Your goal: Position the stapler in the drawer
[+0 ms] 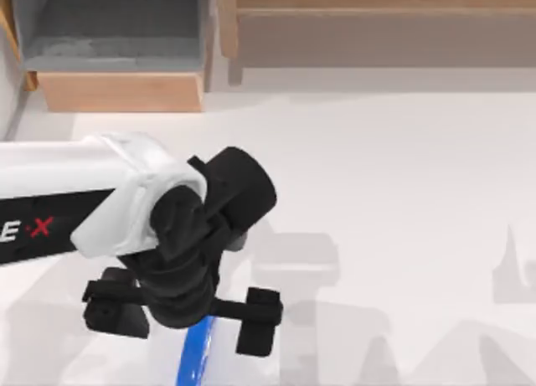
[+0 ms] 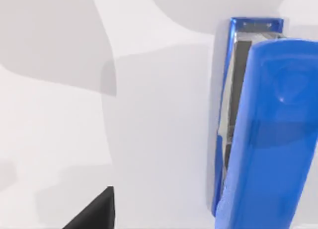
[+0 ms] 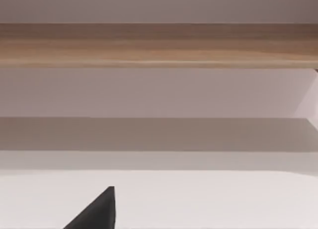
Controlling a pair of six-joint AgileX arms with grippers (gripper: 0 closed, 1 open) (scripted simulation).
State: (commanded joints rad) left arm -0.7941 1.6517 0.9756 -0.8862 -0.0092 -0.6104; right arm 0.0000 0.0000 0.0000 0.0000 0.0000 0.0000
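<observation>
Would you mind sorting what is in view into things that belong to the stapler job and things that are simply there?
Belongs to the job:
- stapler, lying on the table
- drawer, open, at the top view's upper left
- left gripper, above the stapler

Simply there:
- wooden ledge
- table

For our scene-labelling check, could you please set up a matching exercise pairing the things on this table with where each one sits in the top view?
Things:
1. bright-blue stapler
2. light-wood drawer with grey inside
3. long wooden ledge
4. left gripper

Places:
A. far edge, right of the middle
B. far left corner
C. near edge, left of the middle, on the table
D. over the stapler, near side

Pairs: 1-C, 2-B, 3-A, 4-D
</observation>
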